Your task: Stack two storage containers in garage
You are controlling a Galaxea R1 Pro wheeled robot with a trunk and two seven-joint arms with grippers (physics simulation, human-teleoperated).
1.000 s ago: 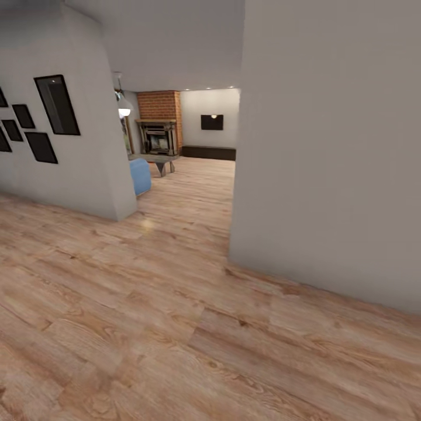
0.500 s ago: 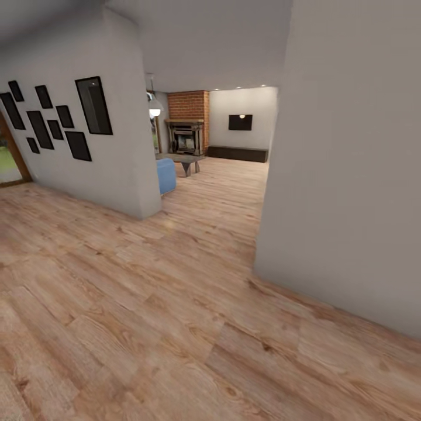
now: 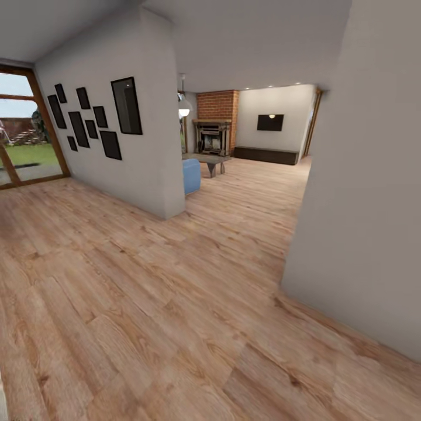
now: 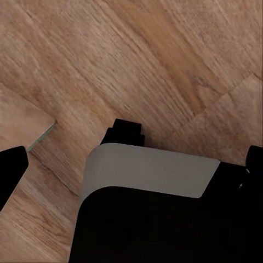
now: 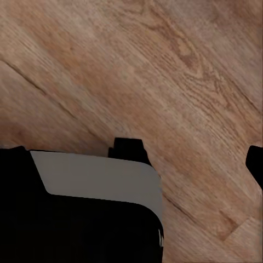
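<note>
The two storage containers are out of view, and so is the garage with its floor. Ahead, past a gap between two walls, lies the living room (image 3: 251, 175), with a blue sofa (image 3: 191, 175), a black TV (image 3: 270, 122), a dark bench (image 3: 266, 155) and a white pendant lamp (image 3: 183, 108). In the left wrist view my left gripper (image 4: 192, 145) hangs open over light wood planks with nothing between its fingers (image 4: 129, 131). My right gripper (image 5: 192, 153) is open the same way, its black fingers (image 5: 129, 148) wide apart above the planks.
A grey wall (image 3: 374, 204) juts in close on the right. On the left, a wall corner (image 3: 166, 175) carries several black picture frames (image 3: 126, 105). A glass door (image 3: 23, 134) to a garden is at far left. A brick fireplace (image 3: 212, 137) and a low table (image 3: 207, 161) stand in the living room.
The whole picture has slid to the right, so the camera has turned left; the glass door and more picture frames have come into view. No thing itself has moved.
</note>
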